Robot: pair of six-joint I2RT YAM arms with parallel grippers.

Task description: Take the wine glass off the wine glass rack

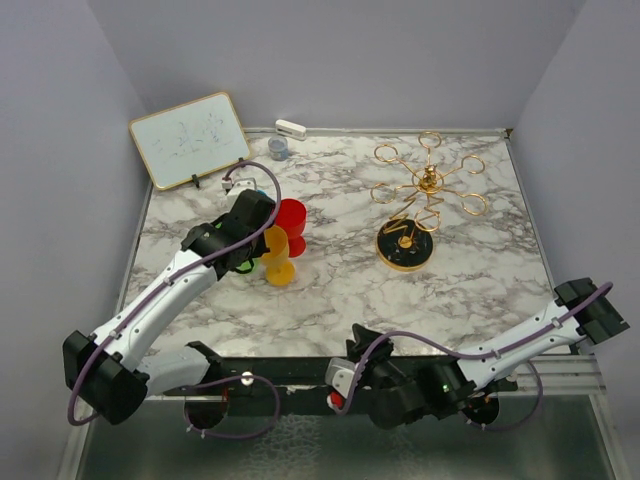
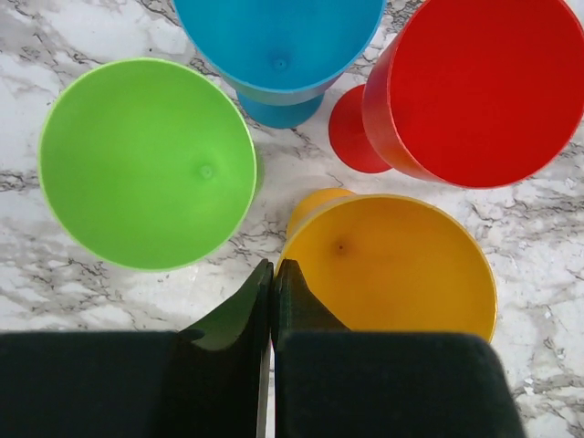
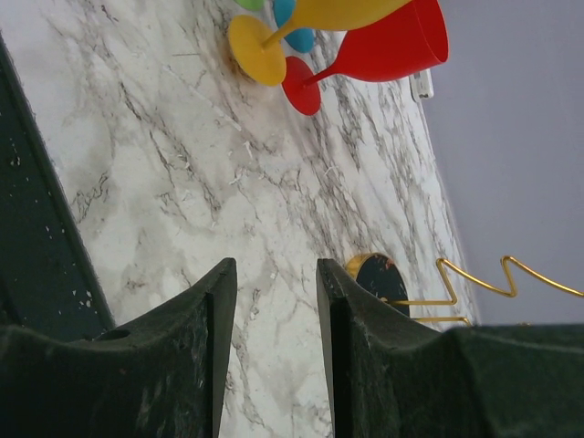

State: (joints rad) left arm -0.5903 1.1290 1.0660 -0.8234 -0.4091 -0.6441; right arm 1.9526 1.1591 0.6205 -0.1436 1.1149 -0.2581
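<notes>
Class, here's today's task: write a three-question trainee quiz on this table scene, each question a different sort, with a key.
1. True or false: a glass hangs on the wine glass rack.
2. How many coloured glasses stand on the table?
3. Which is shut? A: left end effector. B: right end effector.

Key: 1 false. 2 four: green glass, blue glass, red glass, yellow glass. 3 A.

Ahead of my black left gripper [image 2: 274, 270] a yellow glass [image 2: 392, 269] is glowing, a green glass [image 2: 146, 164] left of it, a blue glass [image 2: 278, 36] and a red glass [image 2: 484, 87] beyond, all on the white, grey-veined marble table [image 2: 55, 283]. The wine glass rack [image 1: 428, 185] is gleaming gold.
</notes>
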